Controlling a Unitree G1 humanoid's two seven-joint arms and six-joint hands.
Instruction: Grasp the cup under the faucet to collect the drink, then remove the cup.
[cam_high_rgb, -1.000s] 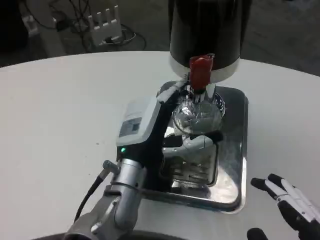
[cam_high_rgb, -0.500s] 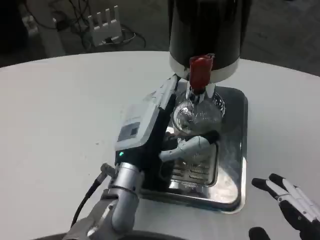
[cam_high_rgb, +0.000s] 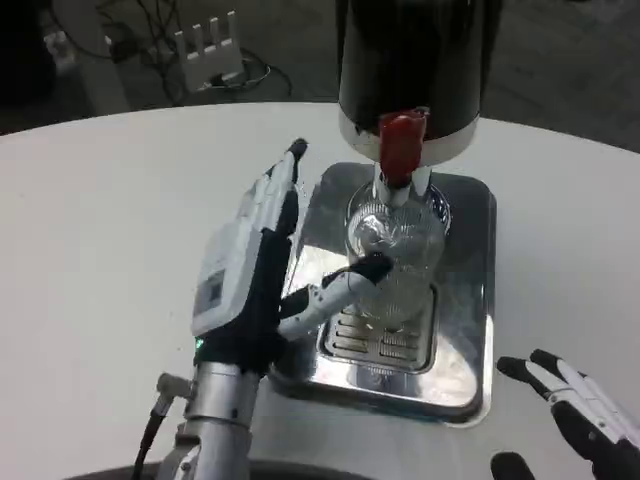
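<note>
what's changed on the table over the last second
The left hand has let go of the clear plastic cup and drawn back left, fingers spread; one fingertip is at the cup's side. The cup stays under the red faucet on the steel drip tray. The right hand waits at the table's edge.

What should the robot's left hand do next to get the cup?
Probably close back in on the clear cup. The left hand is open beside it, with only one fingertip near its side, so nothing grips it. The cup stands under the red faucet on the metal drip tray.
</note>
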